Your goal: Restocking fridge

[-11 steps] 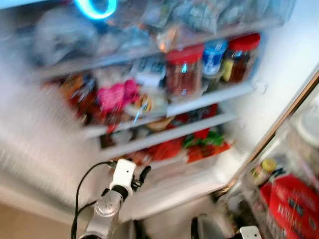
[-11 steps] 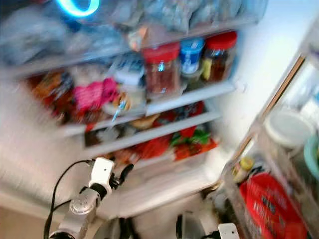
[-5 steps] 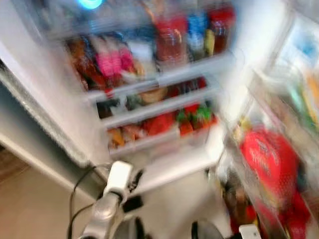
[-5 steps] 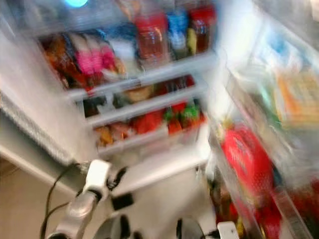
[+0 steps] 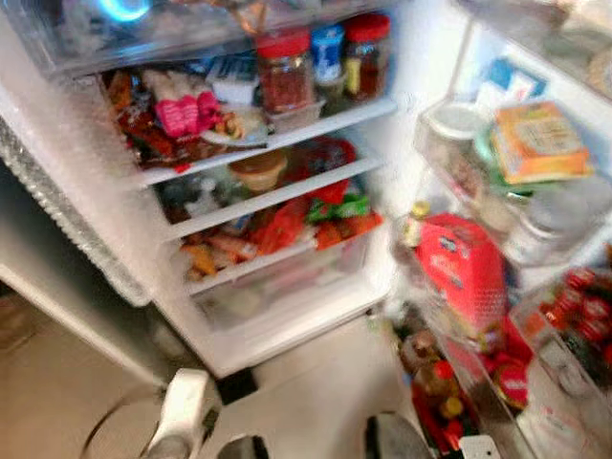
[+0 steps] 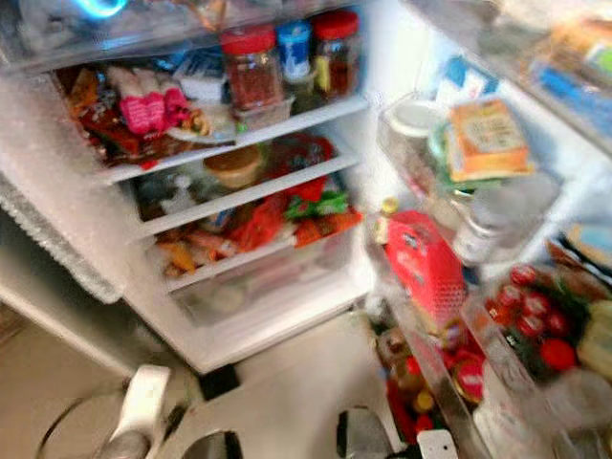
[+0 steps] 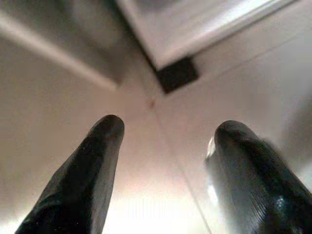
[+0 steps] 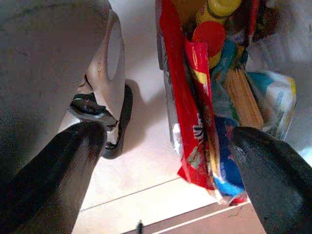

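Observation:
The fridge (image 5: 115,258) stands open in front of me, its shelves packed. Red-lidded jars (image 5: 284,72) and a blue-lidded one (image 5: 327,48) stand on the upper shelf beside a pink packet (image 5: 186,110). The door bins on my right hold a red carton (image 5: 461,273) and an orange box (image 5: 535,139). My left gripper (image 7: 165,141) hangs low over the floor by the fridge's base, open and holding nothing. My right gripper (image 8: 168,134) is open above a bag of groceries (image 8: 273,97) on the floor, with red packets (image 8: 195,97) and spaghetti (image 8: 241,97) in it.
A clear drawer (image 5: 277,287) sits under the lowest shelf. Bottles and red-capped items (image 5: 440,382) fill the bottom door bin. My own foot (image 8: 105,97) stands on the pale floor (image 5: 316,402) next to the bag. A dark block (image 7: 178,75) lies at the fridge's corner.
The camera has swung right, bringing the door bins into view, and the blur has eased. My left arm has sunk from in front of the drawer to the picture's bottom edge.

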